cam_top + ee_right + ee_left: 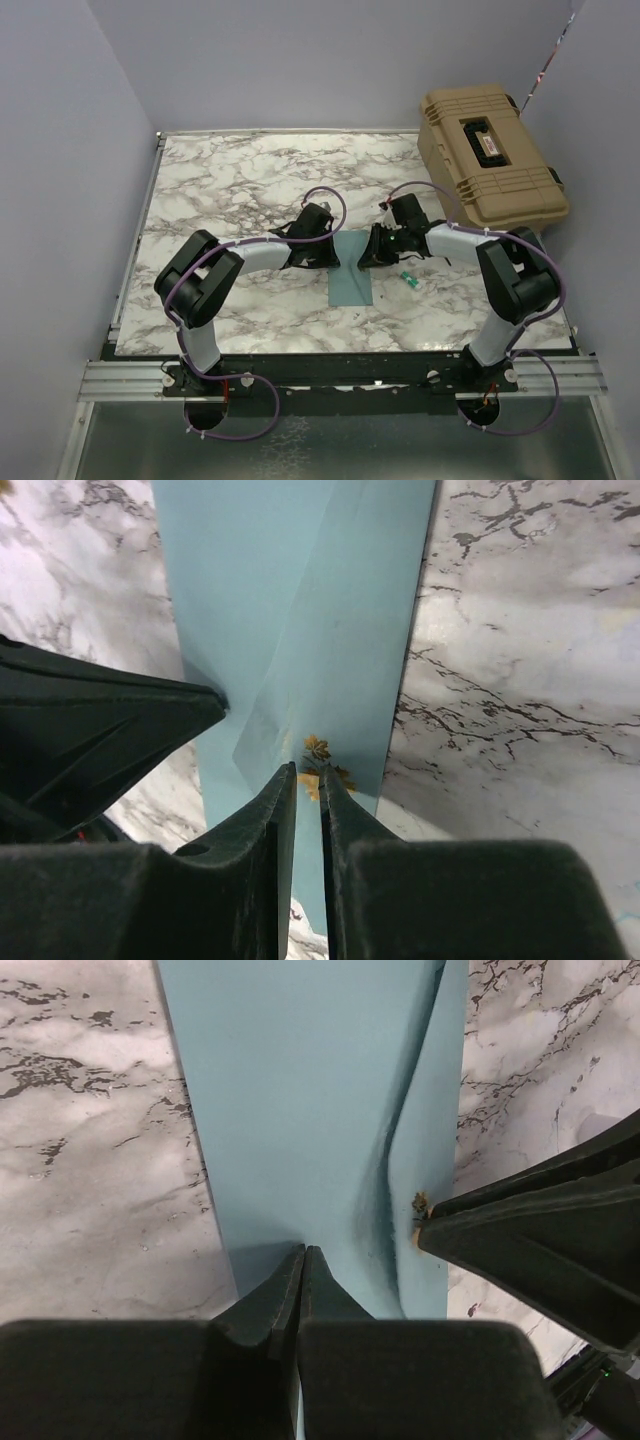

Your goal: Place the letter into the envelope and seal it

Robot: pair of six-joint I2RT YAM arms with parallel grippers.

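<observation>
A flat dusty teal-blue paper envelope (352, 288) lies on the white marble-patterned table (240, 190), a little toward 6 o'clock from the table's middle, with its long side running from 12 to 6 o'clock. The two arms reach in from either side and meet over its middle.

The left gripper (337, 262) comes in from 9 o'clock. In its wrist view its two black fingers (270, 1305) are pressed flat together, with nothing between them. Their joined tip rests on the envelope's surface, just inside the near edge.

The right gripper (363, 262) comes in from 3 o'clock. Its jaws stand almost together with only a thin slit between them. The tips sit at the small gold seal sticker (318, 755), which marks the point of the tapered flap (330, 660). The flap is folded over the envelope's body and looks a shade paler than the paper under it. Whether the tips pinch the flap or only press on it cannot be told. In the left wrist view a soft ridge runs along the paper beside the sticker.

A small green object (407, 277) lies on the marble at 3 o'clock from the envelope, close to it but apart. A tan hard plastic case (490, 150) with a black handle sits at the table's 2 o'clock corner, well apart from the envelope.
</observation>
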